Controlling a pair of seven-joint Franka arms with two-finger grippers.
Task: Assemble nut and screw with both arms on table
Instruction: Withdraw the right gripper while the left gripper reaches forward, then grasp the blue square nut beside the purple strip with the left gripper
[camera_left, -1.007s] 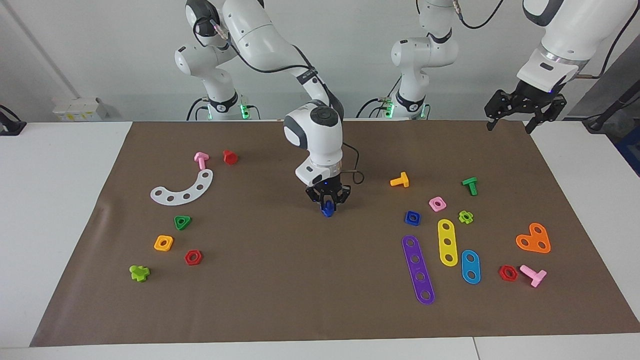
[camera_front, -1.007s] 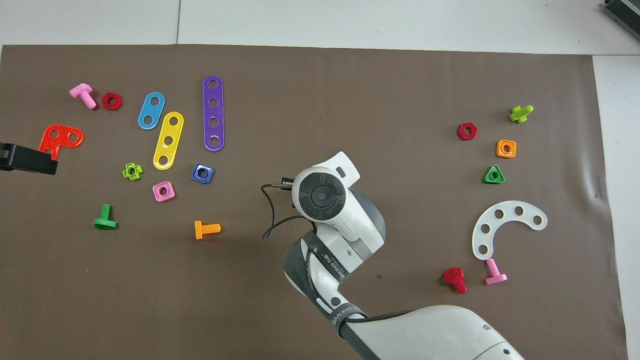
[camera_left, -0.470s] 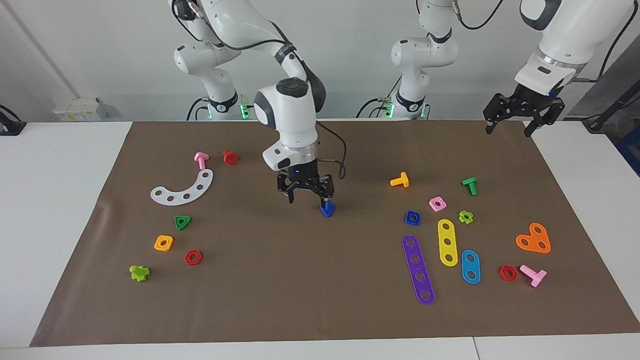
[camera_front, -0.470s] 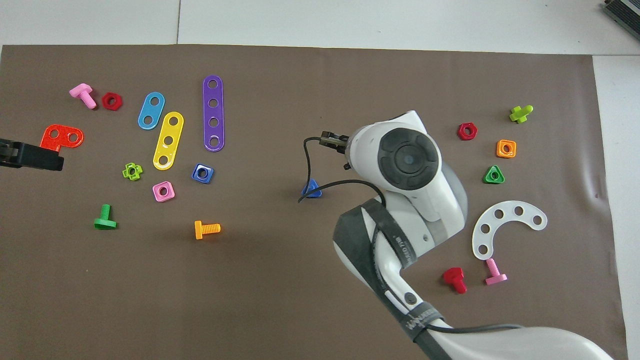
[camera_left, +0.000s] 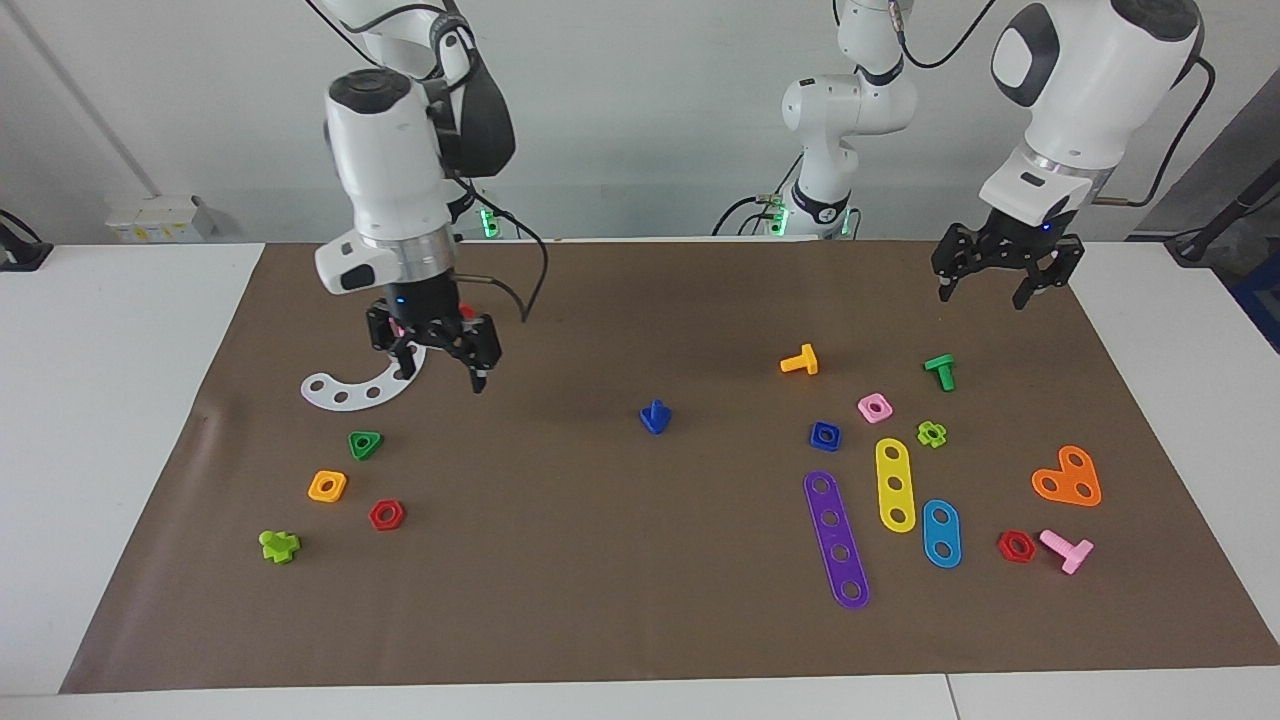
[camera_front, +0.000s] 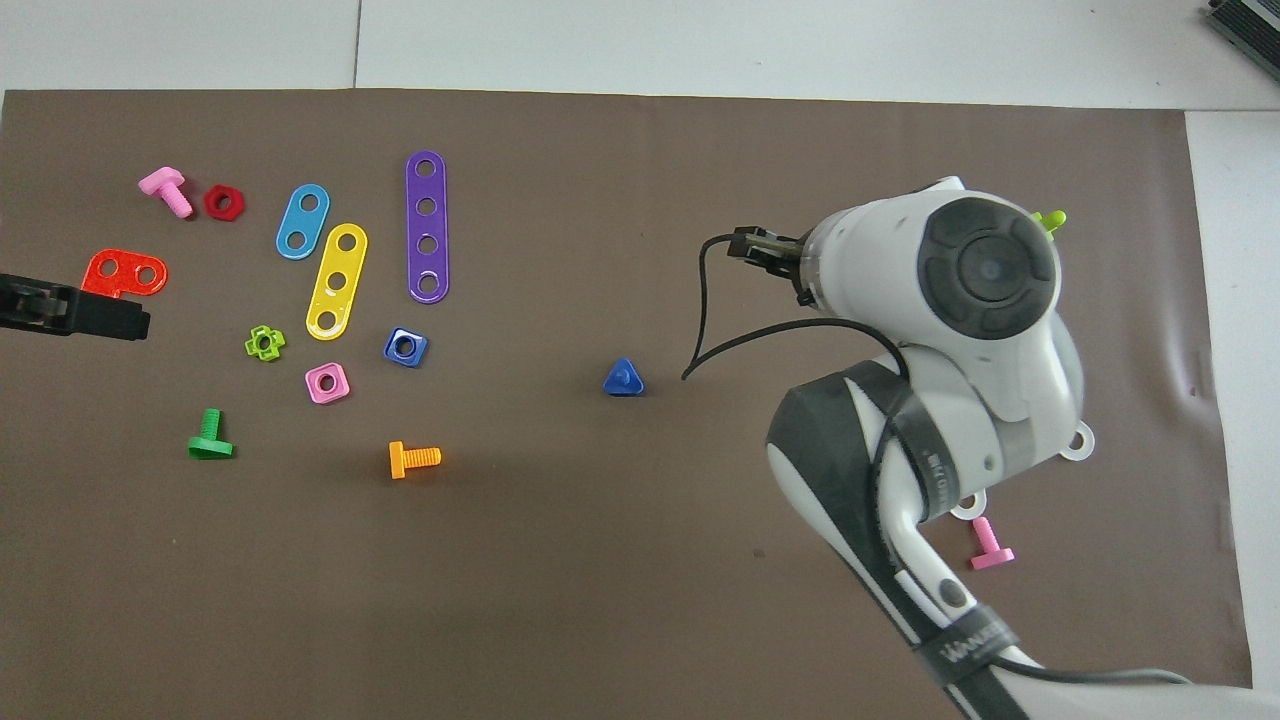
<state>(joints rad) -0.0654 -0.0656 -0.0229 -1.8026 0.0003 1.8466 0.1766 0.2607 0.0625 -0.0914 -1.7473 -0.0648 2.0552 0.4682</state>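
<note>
My right gripper (camera_left: 437, 352) and left gripper (camera_left: 993, 273) both hang wide open, empty. The small dark blue plastic triangular-headed screw (camera_left: 655, 417) stands mid-mat; carrying the dark blue rounded-square nut (camera_left: 825, 435) over carelessly could topple it.

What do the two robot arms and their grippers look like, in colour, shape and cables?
Both arms are white, with rounded jointed segments and dark grey or black joint caps. The right arm carries a loose black cable and, in the overhead view, a black band with white lettering. The left arm also has a black cable. The right gripper and left gripper are black, two-fingered linkage frames.
</note>
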